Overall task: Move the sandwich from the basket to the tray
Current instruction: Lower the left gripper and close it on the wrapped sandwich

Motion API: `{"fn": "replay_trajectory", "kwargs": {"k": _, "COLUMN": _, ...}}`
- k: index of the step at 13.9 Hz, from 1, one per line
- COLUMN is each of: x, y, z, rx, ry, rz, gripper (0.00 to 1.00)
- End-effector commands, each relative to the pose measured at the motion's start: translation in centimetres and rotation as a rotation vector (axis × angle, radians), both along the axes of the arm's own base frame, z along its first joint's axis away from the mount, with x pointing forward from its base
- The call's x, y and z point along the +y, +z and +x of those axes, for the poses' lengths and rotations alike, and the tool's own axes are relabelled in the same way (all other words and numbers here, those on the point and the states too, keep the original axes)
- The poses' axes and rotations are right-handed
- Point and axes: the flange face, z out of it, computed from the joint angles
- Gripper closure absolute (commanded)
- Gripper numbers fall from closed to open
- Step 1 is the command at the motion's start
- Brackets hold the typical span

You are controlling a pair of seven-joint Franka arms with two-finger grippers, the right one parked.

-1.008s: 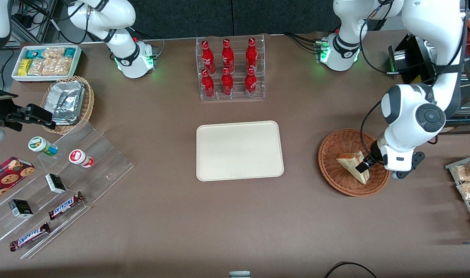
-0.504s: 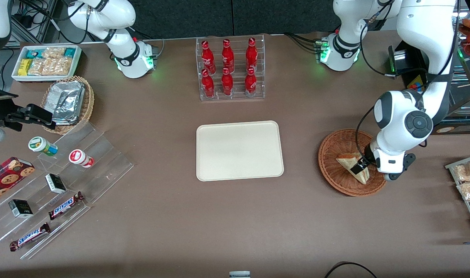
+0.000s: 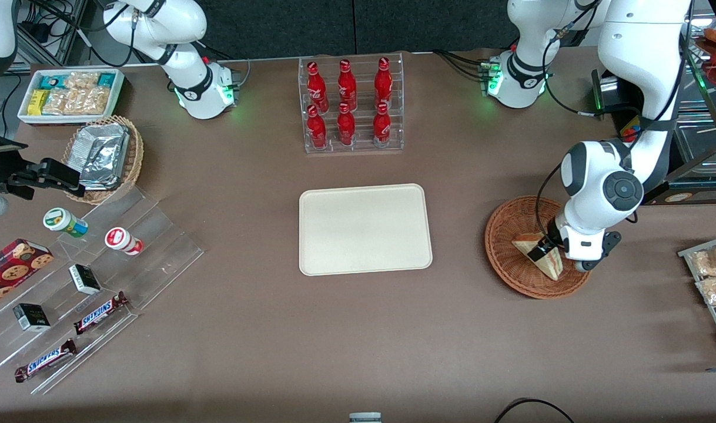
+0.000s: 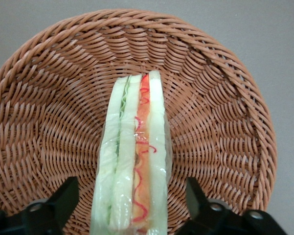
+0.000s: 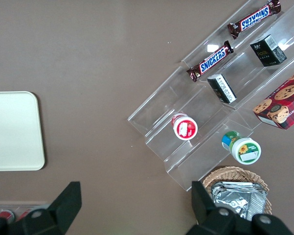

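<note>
Tool (image 4: 132,208) spread, straddling sandwich (image 4: 133,156) in basket (image 4: 225,127); Snickers bars (image 5: 210,61) legible.

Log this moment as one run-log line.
phase: grasp approach | gripper: open, straddling sandwich | sandwich: in basket | tray: bare

Our tool (image 4: 132,208) hangs over the basket (image 4: 225,122), its fingers (image 4: 63,200) spread wide apart, one on each side of the sandwich (image 4: 134,156) standing on edge inside.
</note>
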Motion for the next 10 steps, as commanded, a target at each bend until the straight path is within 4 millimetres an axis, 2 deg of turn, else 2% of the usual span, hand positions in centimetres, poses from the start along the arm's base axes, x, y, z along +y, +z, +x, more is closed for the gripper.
{"fn": "replay_trajectory", "kwargs": {"k": 1, "x": -0.3, "y": 0.5, "z": 0.0, "rx": -0.012, "ry": 0.001, "rz": 0.008, "gripper": 0.97}}
{"fn": "replay_trajectory", "kwargs": {"k": 3, "x": -0.5, "y": 0.5, "z": 0.0, "rx": 0.015, "ry": -0.033, "rz": 0.012, "gripper": 1.00}}
{"fn": "replay_trajectory", "kwargs": {"k": 5, "x": -0.8, "y": 1.7, "z": 0.6, "rx": 0.023, "ry": -0.054, "rz": 0.012, "gripper": 1.00}}
{"fn": "replay_trajectory", "kwargs": {"k": 8, "x": -1.7, "y": 5.7, "z": 2.1, "rx": 0.120, "ry": -0.104, "rz": 0.014, "gripper": 1.00}}
{"fn": "replay_trajectory", "kwargs": {"k": 10, "x": -3.0, "y": 9.7, "z": 2.9, "rx": 0.158, "ry": -0.150, "rz": 0.041, "gripper": 1.00}}
